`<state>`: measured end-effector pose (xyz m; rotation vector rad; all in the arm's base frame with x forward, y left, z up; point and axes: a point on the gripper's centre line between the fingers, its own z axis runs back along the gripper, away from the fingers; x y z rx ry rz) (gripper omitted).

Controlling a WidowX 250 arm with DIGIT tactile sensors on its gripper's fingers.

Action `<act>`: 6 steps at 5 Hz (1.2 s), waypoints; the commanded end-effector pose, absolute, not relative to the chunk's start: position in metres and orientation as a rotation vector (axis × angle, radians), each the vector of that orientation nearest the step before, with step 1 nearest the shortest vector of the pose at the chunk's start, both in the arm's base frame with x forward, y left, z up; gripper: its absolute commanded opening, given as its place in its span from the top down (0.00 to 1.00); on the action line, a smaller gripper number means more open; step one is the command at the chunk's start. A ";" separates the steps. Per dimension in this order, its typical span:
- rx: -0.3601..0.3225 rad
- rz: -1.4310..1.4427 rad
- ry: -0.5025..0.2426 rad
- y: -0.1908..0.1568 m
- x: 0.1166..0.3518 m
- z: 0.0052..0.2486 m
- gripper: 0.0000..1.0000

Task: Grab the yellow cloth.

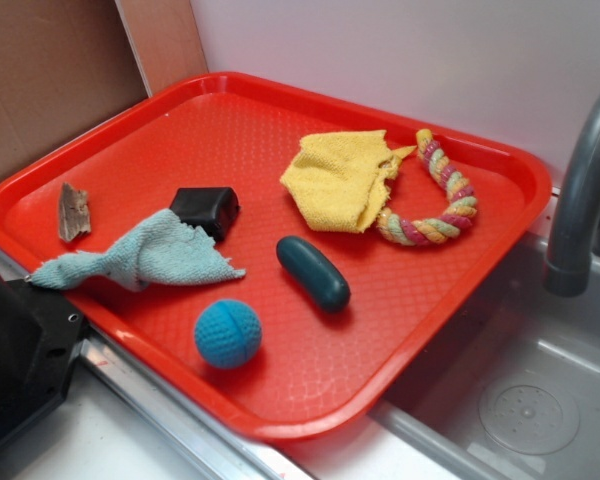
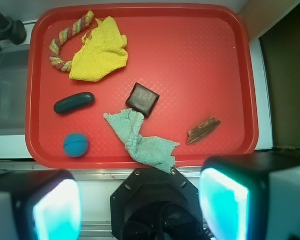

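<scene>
The yellow cloth [image 1: 342, 180] lies crumpled on the far right part of the red tray [image 1: 310, 395]. In the wrist view the yellow cloth [image 2: 99, 52] is at the tray's upper left, its edge touching the braided rope ring [image 2: 65, 42]. My gripper [image 2: 140, 212] hangs high above the near side of the tray [image 2: 215, 30], over the robot base, far from the cloth. It is open, with the two pale fingertips [image 2: 57, 212] wide apart and nothing between them. The exterior view does not show the gripper.
On the tray are a pale blue-green cloth [image 1: 145, 255], a black block [image 1: 206, 210], a wood chip [image 1: 73, 212], a dark teal capsule [image 1: 313, 272], a blue ball [image 1: 227, 333] and the rope ring [image 1: 435, 200]. A sink with a grey faucet [image 1: 585, 180] lies right of the tray. The black robot base [image 2: 157, 205] is near.
</scene>
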<state>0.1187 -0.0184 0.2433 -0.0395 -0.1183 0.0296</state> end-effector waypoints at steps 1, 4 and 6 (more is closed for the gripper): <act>-0.039 0.030 -0.118 -0.018 0.119 0.243 0.00; 0.042 -0.232 -0.234 -0.056 0.272 0.129 0.00; 0.047 -0.287 -0.213 -0.035 0.326 0.061 0.00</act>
